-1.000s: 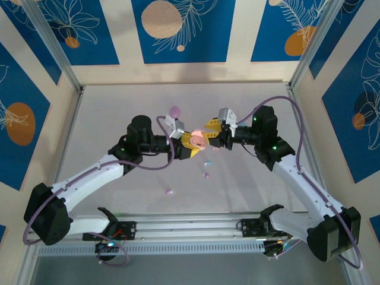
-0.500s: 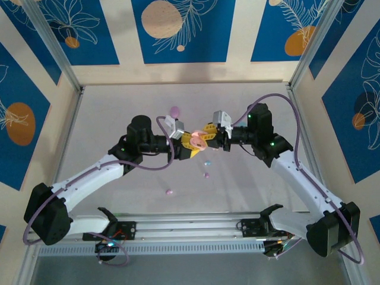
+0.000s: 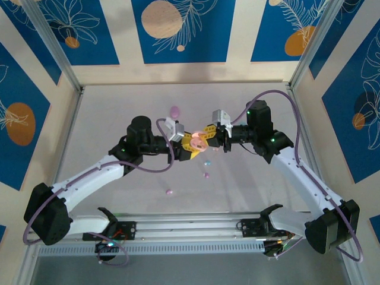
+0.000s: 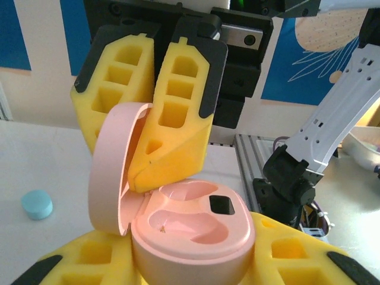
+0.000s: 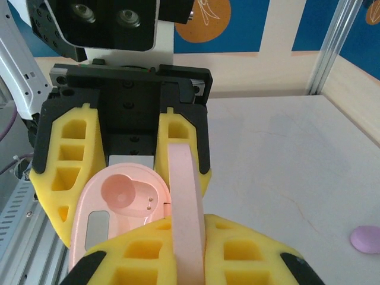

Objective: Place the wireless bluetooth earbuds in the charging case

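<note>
my right gripper point(image 3: 209, 132) is clamped on the lid point(image 5: 185, 202) of the pink charging case point(image 3: 199, 140), the yellow pads pressed to both faces of the raised lid, which stands edge-on between them. a second ago those jaws were apart and sat a little further toward the right edge of the tabletop point(image 3: 119, 113); since then the arm has slid in toward the middle and the jaws have come together on the lid. my left gripper point(image 3: 189, 144) has barely shifted: it grips the base of the case from both sides, holding it above the middle of the tabletop with the moulded wells facing up (i see a dark square opening in one of them from the left wrist).

the earbuds lie on the tabletop, apart from the case. a light blue earbud point(image 3: 208, 162) sits just toward the near edge from the two grippers, a purple earbud point(image 3: 206, 175) a little nearer still, and a pinkish earbud point(image 3: 168, 192) further toward the near-left corner. a purple oval case point(image 3: 175, 111) rests toward the far edge, beyond my left wrist. the two sets of fingers crowd the case from both sides.
</note>
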Controlling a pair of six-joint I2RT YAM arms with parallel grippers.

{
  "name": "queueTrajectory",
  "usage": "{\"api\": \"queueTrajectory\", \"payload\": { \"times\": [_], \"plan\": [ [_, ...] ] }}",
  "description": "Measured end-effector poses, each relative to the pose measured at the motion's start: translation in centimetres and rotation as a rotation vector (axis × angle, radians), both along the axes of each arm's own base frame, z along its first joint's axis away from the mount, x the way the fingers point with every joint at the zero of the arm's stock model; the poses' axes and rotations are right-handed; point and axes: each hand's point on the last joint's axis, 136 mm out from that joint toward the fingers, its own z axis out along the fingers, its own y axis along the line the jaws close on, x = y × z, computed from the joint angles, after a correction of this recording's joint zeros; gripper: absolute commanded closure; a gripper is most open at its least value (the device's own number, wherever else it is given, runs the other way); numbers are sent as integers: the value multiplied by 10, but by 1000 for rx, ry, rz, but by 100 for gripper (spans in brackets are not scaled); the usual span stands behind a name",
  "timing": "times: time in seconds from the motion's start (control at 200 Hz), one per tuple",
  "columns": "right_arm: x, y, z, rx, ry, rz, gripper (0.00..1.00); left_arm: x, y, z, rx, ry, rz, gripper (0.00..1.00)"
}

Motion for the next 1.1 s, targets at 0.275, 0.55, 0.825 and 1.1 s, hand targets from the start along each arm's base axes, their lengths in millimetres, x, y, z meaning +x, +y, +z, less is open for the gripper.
{"api": "queueTrajectory", "payload": {
  "times": [0.275, 0.55, 0.825, 1.1],
  "plan": [
    [-3, 3, -1, -6, -6, 11, 100, -1, -1, 0, -17, 1, 1, 35],
    [3, 3, 3, 2, -47, -19, 100, 3, -5, -5, -18, 36, 2, 31],
    [7, 3, 6, 10, -61, -35, 100, 5, -6, 0, -37, 30, 6, 38],
    [7, 3, 7, 11, -61, -38, 100, 6, -8, -2, -37, 29, 7, 46]
  ]
}}
